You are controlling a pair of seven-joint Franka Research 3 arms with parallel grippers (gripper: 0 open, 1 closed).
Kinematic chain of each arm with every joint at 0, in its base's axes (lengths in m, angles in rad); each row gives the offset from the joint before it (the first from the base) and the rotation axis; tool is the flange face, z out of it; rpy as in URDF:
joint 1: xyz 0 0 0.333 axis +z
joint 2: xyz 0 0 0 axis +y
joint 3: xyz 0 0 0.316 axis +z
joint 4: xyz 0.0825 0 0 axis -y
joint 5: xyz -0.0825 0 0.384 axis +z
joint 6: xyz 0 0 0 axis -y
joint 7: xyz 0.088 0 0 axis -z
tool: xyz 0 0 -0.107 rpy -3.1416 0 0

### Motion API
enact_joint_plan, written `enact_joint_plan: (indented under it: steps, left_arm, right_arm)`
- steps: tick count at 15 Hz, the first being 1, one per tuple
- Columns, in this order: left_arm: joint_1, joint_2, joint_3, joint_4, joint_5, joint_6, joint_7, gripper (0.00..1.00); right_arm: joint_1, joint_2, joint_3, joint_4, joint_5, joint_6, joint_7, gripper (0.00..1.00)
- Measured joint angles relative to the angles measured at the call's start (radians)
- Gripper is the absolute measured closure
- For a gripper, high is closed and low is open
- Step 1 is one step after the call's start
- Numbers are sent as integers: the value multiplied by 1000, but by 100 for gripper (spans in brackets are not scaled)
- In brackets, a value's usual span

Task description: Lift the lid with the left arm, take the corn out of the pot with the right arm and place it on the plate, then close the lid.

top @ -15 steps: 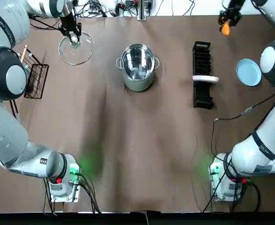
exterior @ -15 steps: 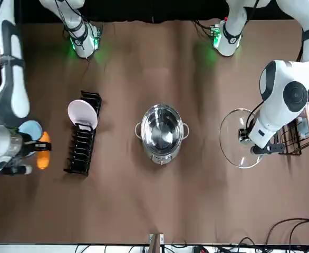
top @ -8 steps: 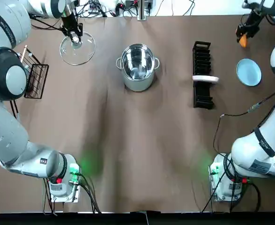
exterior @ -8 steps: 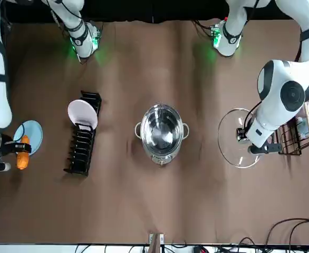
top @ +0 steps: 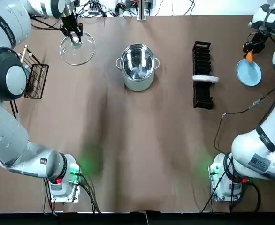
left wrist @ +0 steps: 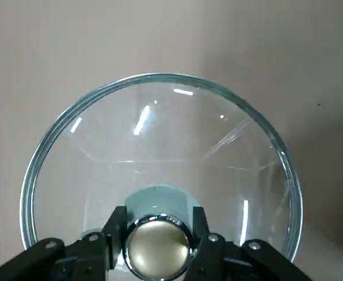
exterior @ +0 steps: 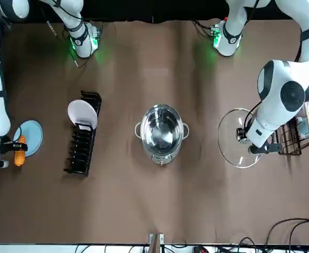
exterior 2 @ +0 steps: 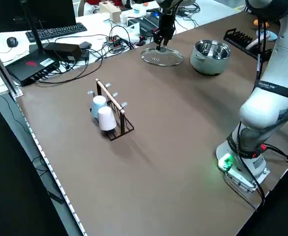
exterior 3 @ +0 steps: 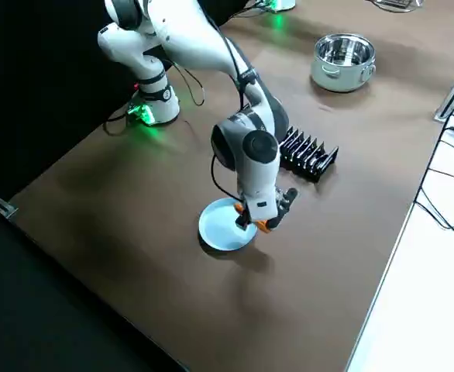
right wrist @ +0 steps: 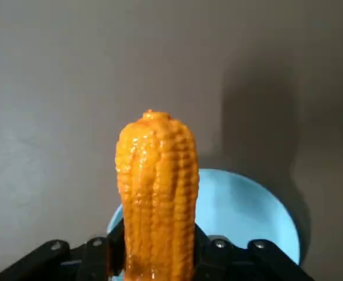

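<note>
Right fingers (right wrist: pixel 104 254) pinch the corn (right wrist: pixel 155 187), lower end hidden, above the plate (right wrist: pixel 242 216); left fingers (left wrist: pixel 114 234) clasp the lid (left wrist: pixel 160 146) by its knob (left wrist: pixel 157 247).

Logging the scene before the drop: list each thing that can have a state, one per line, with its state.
pot: uncovered, empty.
lid: off the pot, held by its knob.
left gripper: shut on the lid's knob.
corn: out of the pot, held over the plate's rim.
right gripper: shut on the corn.
plate: lying flat, bare.
dish rack: one white dish standing in it.
</note>
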Motion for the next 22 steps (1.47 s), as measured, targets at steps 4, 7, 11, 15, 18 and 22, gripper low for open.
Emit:
enact_joint_plan:
  steps: [4,7,11,15,18,22]
  left_arm:
    - [0,0,0,0,0,0,0,50]
    - [0,0,0,0,0,0,0,50]
    - [0,0,0,-2,0,0,0,50]
    - [0,0,0,-3,0,0,0,50]
    - [0,0,0,-3,0,0,0,50]
    - [0,0,0,-3,0,0,0,50]
  right_arm:
    - [-25,24,0,-23,-11,47,-1,63]
    - [-55,26,0,-59,-20,66,-1,63]
    - [-76,27,0,-126,-25,115,-3,63]
    - [-76,26,2,-141,-26,122,-3,63]
    - [-75,25,3,-141,-27,121,-5,58]
    - [-75,23,10,-141,-27,121,-28,25]
